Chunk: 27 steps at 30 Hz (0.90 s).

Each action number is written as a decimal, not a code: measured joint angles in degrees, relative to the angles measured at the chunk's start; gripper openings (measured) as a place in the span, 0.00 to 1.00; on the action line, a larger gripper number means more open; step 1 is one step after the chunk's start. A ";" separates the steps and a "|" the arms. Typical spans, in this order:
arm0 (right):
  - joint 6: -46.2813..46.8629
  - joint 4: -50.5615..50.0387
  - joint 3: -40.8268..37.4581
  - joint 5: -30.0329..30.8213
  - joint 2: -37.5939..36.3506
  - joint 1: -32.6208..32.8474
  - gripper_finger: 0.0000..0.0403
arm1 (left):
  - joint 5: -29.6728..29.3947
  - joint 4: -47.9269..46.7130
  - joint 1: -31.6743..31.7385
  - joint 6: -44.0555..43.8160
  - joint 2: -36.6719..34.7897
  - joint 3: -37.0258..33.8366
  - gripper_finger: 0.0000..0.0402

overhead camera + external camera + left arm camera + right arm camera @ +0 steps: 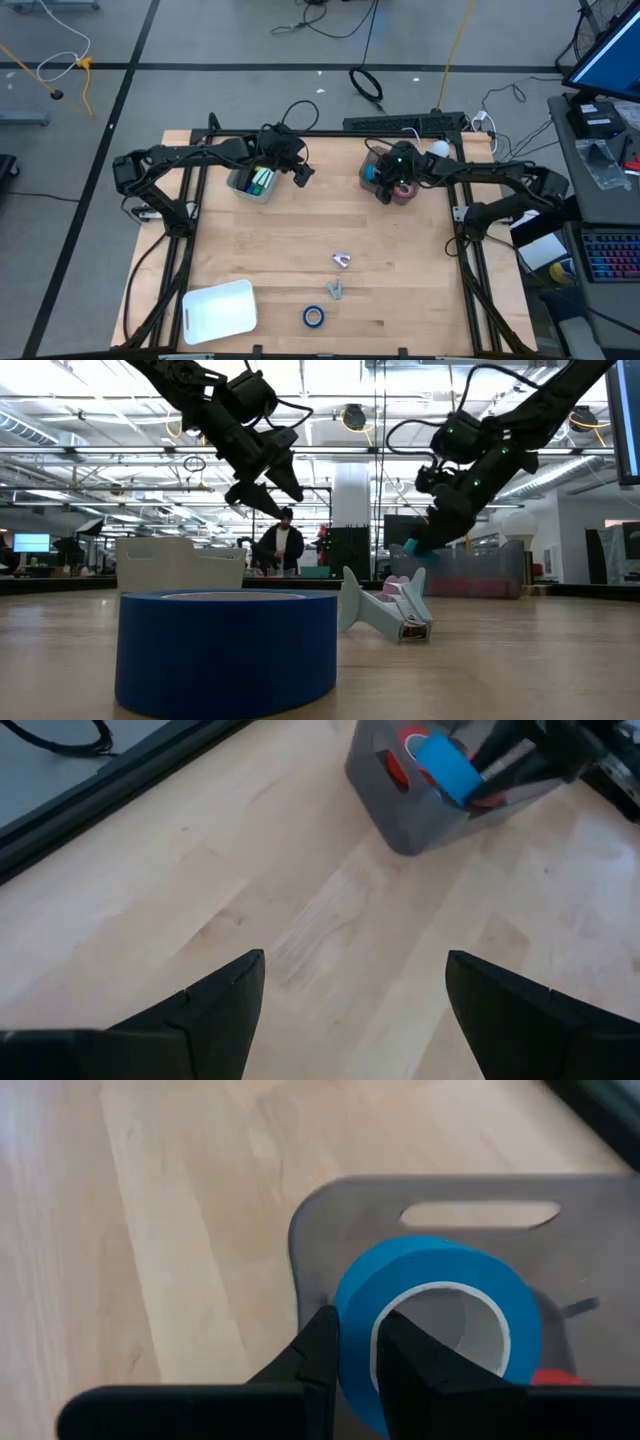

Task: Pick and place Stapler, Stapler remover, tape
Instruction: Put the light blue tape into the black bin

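Note:
My right gripper (358, 1325) is shut on a blue tape roll (440, 1310) and holds it over a grey bin (378, 168) at the table's far right, where a red roll (405, 193) lies. My left gripper (302, 172) hangs open above the table beside a clear bin (250, 183) of teal and white things; whether a stapler is among them I cannot tell. Two small pale stapler removers (342, 260) (335, 290) and another blue tape roll (314, 317) lie on the near part of the table. My right gripper holds the blue roll by its ring wall (352, 1305), one finger inside the ring and one outside. The fingers slant down from the table's right side. The roll is lifted clear, over the grey bin's inside.
A white bin (220, 308) stands at the near left corner. The grey bin has a slot handle (480, 1213) in its wall. Bare wood lies between the two far bins and in the table's middle. A person (283, 545) stands in the room beyond the table.

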 joint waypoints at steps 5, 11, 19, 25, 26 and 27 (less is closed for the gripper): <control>-1.43 0.94 0.00 -0.31 2.37 -0.10 0.10 | -0.67 0.82 0.00 0.02 0.02 0.00 0.77; -2.26 1.02 0.00 -0.39 3.93 -1.30 0.10 | -0.66 1.48 0.00 0.04 0.02 0.00 0.77; -2.46 1.99 0.00 -3.44 6.52 -1.92 0.11 | -0.65 1.52 0.00 0.26 0.02 0.00 0.77; -2.55 2.04 0.00 -3.44 6.55 -1.95 0.13 | -0.97 1.58 0.00 0.38 0.02 0.00 0.77; -2.53 2.11 0.00 -3.46 6.55 -1.95 0.14 | -0.97 1.59 0.00 0.37 0.02 0.00 0.77; -2.51 2.10 0.00 -3.46 6.55 -1.94 0.16 | -1.00 1.59 0.00 0.37 0.02 0.00 0.77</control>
